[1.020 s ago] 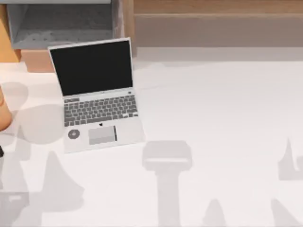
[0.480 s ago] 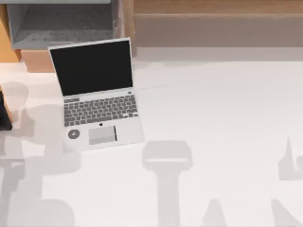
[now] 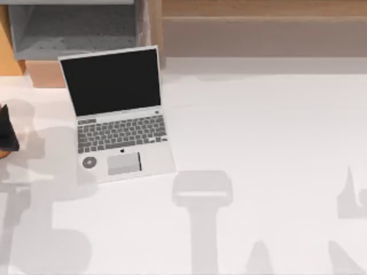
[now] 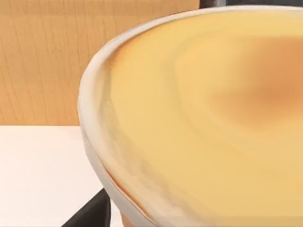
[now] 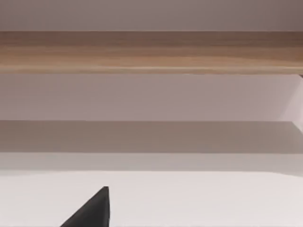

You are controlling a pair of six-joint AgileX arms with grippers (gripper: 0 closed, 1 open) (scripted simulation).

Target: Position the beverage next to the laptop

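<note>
1. Your bench (image 3: 269, 149) carries the open laptop (image 3: 117, 114) at its left.
2. Your beverage (image 4: 213, 123) sits at the bench's far left edge, well apart from the laptop.
3. Your left gripper (image 3: 7, 132) seems still open around the beverage, though its fingers are barely visible.
4. Your right gripper's finger state can't be told.

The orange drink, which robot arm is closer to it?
Left. The left gripper is right over the beverage at the table's left edge. The right gripper faces bare table, away from it.

The worktop (image 3: 258, 143) is seen from above; the beverage (image 4: 213, 118) is seen very close from the left wrist.
</note>
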